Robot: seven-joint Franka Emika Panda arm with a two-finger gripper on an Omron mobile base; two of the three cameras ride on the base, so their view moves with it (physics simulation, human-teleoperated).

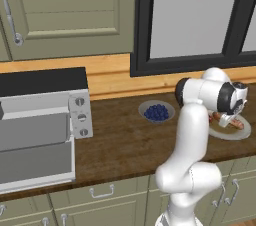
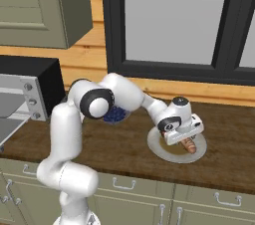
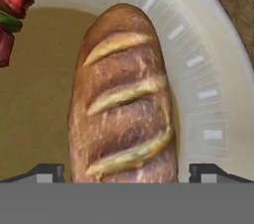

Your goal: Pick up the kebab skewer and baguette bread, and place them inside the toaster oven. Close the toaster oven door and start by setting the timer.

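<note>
Leftward from the plate (image 1: 245,133): toaster oven (image 1: 42,120), door (image 1: 35,162) down, nothing loaded. Right base: gripper (image 2: 185,139) low over plate. Hand view: fingers (image 3: 47,172) spread astride baguette bread (image 3: 124,99), ungrasped; kebab skewer (image 3: 17,0) beside it. All steps remaining.

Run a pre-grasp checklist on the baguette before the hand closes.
1. Baguette bread lies between the two fingertips: ok.
2. Hand is low over the plate: ok.
3. Fingers spread wider than the loaf: ok.
4. Kebab skewer lies off to one side, outside the fingers' path: ok.
5. Toaster oven door is open, ready to receive food: ok.
6. Fingertip depth relative to the plate surface: cannot tell.
</note>
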